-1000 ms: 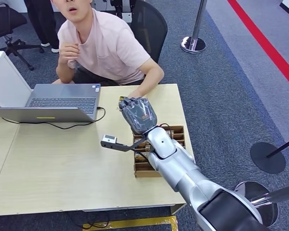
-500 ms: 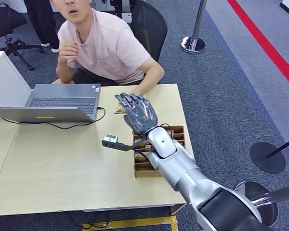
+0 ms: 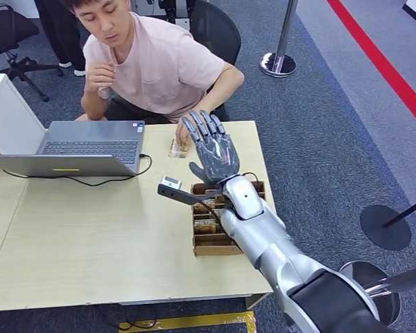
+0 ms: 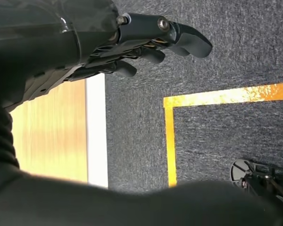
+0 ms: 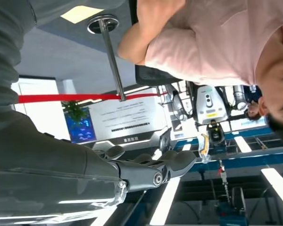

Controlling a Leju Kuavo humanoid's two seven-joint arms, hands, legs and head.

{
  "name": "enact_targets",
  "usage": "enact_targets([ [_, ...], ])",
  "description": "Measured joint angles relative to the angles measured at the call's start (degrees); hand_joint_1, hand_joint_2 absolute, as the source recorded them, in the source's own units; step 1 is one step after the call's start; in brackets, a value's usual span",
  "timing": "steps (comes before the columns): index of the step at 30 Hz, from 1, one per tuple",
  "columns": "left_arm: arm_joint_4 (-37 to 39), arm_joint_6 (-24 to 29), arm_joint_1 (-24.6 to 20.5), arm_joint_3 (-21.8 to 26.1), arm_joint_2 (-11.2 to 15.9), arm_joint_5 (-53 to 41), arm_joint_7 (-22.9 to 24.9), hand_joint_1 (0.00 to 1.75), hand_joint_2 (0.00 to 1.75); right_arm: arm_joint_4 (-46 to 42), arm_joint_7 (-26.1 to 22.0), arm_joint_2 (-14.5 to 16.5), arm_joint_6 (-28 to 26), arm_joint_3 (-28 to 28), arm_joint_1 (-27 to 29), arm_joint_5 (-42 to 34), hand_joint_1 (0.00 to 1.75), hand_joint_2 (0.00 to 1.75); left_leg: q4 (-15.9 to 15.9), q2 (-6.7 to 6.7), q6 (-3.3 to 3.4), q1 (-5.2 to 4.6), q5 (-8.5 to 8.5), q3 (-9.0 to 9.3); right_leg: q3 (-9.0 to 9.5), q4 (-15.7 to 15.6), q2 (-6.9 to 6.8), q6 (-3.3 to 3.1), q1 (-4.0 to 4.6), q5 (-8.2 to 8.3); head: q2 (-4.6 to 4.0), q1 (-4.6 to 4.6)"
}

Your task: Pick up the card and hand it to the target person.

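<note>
The fingers (image 3: 203, 125) of the right hand (image 3: 215, 154) were spread apart and raised, with nothing held between them; the palm was turned away from the head camera, toward the seated person (image 3: 159, 66). From the right wrist camera the same fingers (image 5: 168, 165) were seen extended and empty. The hand was held above the far side of the table (image 3: 91, 229), just in front of the person's hand (image 3: 183, 130). The card (image 3: 177, 147) was pinched at its upper edge by that hand, just to the left of the robot's fingers and clear of them, low over the tabletop. Behind the robot's wrist, a brown cardboard box (image 3: 211, 239) with compartments stood near the table's right edge. An open laptop (image 3: 85, 147) was set on the left part of the table, a dark cable (image 3: 91, 182) trailing from it.

The left hand (image 4: 133, 42) was seen from its own wrist camera, hanging over grey carpet (image 4: 221, 136) marked with yellow tape (image 4: 211, 96); its fingers (image 4: 190, 40) were loosely curved and nothing was held.
</note>
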Motion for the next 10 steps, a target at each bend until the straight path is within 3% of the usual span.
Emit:
enact_targets([
  [5,0.0,0.1,0.1,0.5,0.3,0.6,0.4,0.0,0.0,-0.5,-6.8,-2.8,6.1,-8.3,0.3,-20.3,0.0,1.75,0.0,-0.09,0.0,0.0,-0.01,0.09,0.13,-0.1,-0.09,0.02,0.0,-0.02,0.0,0.0],
  [10,-0.1,0.3,0.0,0.6,0.5,0.6,0.9,0.0,0.0,1.1,-9.4,-5.8,9.2,-12.7,0.4,-31.2,0.0,1.75,0.0,-0.09,-0.02,-0.02,-0.05,0.16,0.17,-0.1,-0.07,0.03,-0.02,-0.06,0.0,0.0],
])
